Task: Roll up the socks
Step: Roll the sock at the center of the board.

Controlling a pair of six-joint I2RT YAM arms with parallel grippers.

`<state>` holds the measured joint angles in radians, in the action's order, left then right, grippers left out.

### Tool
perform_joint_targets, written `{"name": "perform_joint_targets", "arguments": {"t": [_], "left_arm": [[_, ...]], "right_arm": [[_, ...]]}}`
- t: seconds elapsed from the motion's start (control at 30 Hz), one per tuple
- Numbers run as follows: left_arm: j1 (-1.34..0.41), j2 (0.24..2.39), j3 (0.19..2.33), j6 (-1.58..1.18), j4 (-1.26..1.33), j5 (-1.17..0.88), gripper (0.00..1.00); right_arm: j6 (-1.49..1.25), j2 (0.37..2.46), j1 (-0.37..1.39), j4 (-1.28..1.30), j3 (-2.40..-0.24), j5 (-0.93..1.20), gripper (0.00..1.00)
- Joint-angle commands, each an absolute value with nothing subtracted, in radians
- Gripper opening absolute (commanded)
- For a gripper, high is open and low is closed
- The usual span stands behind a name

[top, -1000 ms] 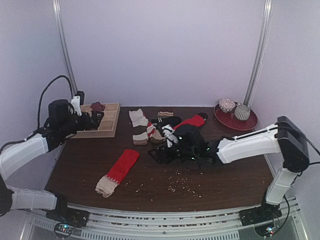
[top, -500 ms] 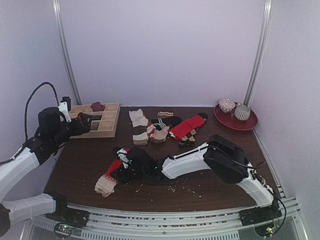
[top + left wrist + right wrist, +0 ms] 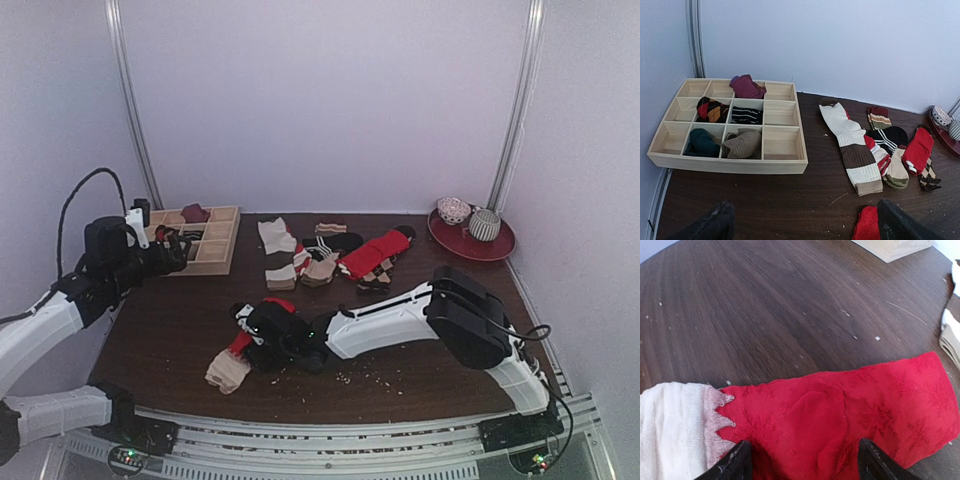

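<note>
A wooden compartment tray (image 3: 202, 268) holding rolled socks sits at the upper left of the overhead view. A loose pile of socks (image 3: 320, 258) lies at centre back, a red plate (image 3: 497, 246) at the upper right. Crumbs (image 3: 365, 378) dot the worktop (image 3: 170, 320). The red sock (image 3: 229, 371) lies lower left of centre, cream end showing. Its red part is mostly hidden under the right pincer (image 3: 262, 325), whose jaws are spread over the fabric, unclamped. That arm stretches low across the frame. The left pincer (image 3: 176, 249) hovers released by the tray.

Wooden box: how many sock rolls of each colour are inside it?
Purple-red roll: 1
Black, red and orange checked roll: 1
Black striped roll: 1
Dark green roll: 1
Tan roll: 1
Total: 5
</note>
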<state>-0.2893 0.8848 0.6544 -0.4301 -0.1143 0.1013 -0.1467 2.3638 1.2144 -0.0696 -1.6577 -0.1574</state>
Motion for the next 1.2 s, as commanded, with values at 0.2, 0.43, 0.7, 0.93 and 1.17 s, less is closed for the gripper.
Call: {"name": "perform_joint_targets", "arguments": {"t": [0.2,0.43,0.7,0.93,1.17], "left_arm": [[-0.364,0.878,0.618,-0.403,-0.01,-0.034,0.98],[-0.546,0.932,0.557,-0.322,0.137,-0.069,0.98],[-0.721,1.074,0.508,-0.238,0.301,-0.045,0.98],[-0.779,1.174,0.507,-0.127,0.393,-0.132,0.98],[-0.804,1.257,0.489,-0.115,0.448,-0.166,0.98]], "right_arm": [[-0.004,2.103,1.082,0.054,-1.138,-0.28,0.74],[0.112,1.92,1.006,-0.1,-0.919,-0.117,0.74],[0.121,1.498,1.008,-0.295,-0.759,0.096,0.77],[0.175,1.482,1.096,-0.359,-0.636,0.279,0.75],[0.184,1.561,1.144,-0.44,-0.577,0.278,0.73]]}}
